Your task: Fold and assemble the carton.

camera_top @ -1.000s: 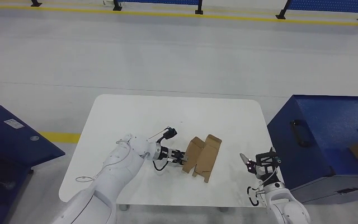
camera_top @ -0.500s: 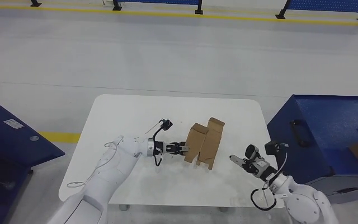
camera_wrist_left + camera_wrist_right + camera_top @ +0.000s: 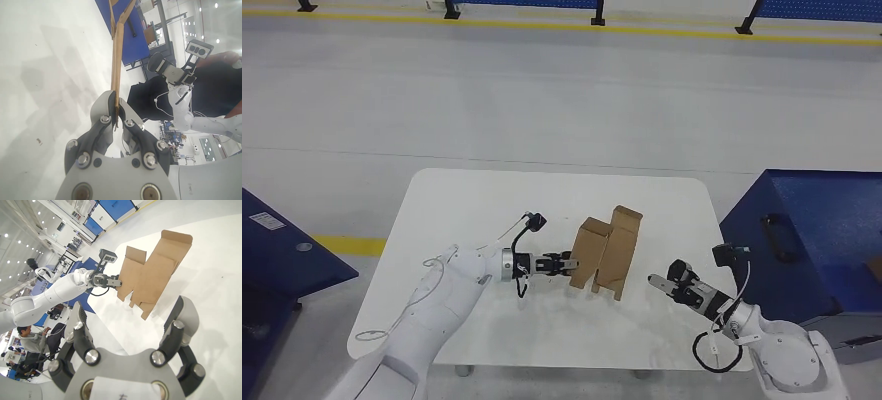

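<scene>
The left gripper (image 3: pixel 116 100) is clamped on one side edge of the flattened carton (image 3: pixel 604 255). The carton runs straight out from its fingertips above the table (image 3: pixel 442 210), with its long axis roughly upright and flaps at top and bottom. The right gripper (image 3: pixel 653 281), spread wide and empty, sits near the carton's far edge and faces its broad side, so it looks best placed to take that edge.

White worktop (image 3: pixel 442 210) with rounded corners, standing on a pale grey, glossy floor (image 3: pixel 542 100). A yellow line (image 3: pixel 542 24) crosses the far floor in front of blue barriers (image 3: pixel 822 8). A shorter yellow strip (image 3: pixel 347 244) lies left of the worktop. A blue cabinet (image 3: pixel 812 250) stands just to its right and a blue unit (image 3: pixel 282 265) to its left. Round ceiling lamps (image 3: pixel 6 235) light the hall.
</scene>
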